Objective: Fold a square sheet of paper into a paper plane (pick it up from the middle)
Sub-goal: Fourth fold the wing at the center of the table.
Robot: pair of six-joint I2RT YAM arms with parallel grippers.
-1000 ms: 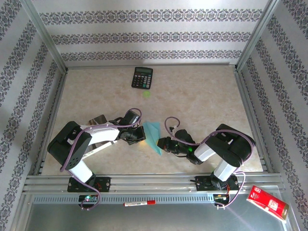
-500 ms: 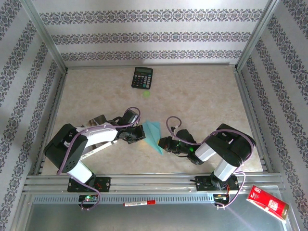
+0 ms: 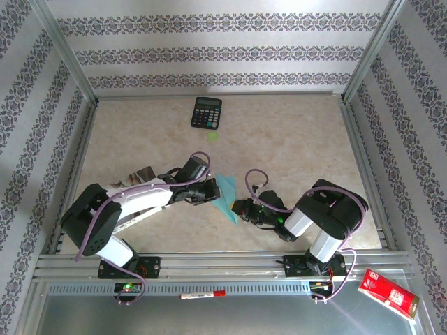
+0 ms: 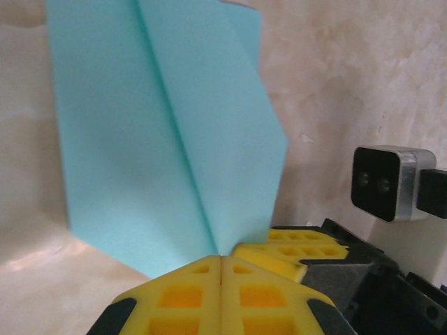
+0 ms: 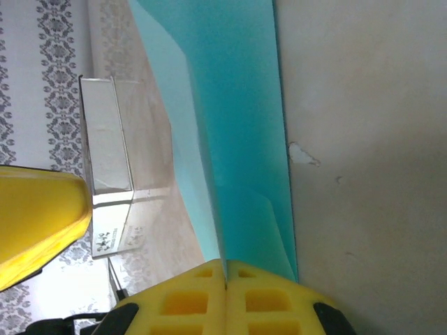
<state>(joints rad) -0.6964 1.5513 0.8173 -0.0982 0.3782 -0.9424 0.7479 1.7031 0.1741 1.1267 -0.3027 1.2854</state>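
Damask-striped wallpaper walls [image 3: 209, 42] around a beige marbled tabletop [image 3: 293, 139]

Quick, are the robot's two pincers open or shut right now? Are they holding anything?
Left pincer: shut, holding nothing.
Right pincer: shut, pinching the paper plane.

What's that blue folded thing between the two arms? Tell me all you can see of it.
It is a paper plane of thin light-cyan paper, folded into a slim pointed dart with a sharp centre crease and layered flaps. It sits between the arms, over the table's near middle. The right gripper, shut, pinches it; the left gripper, also shut, holds nothing.
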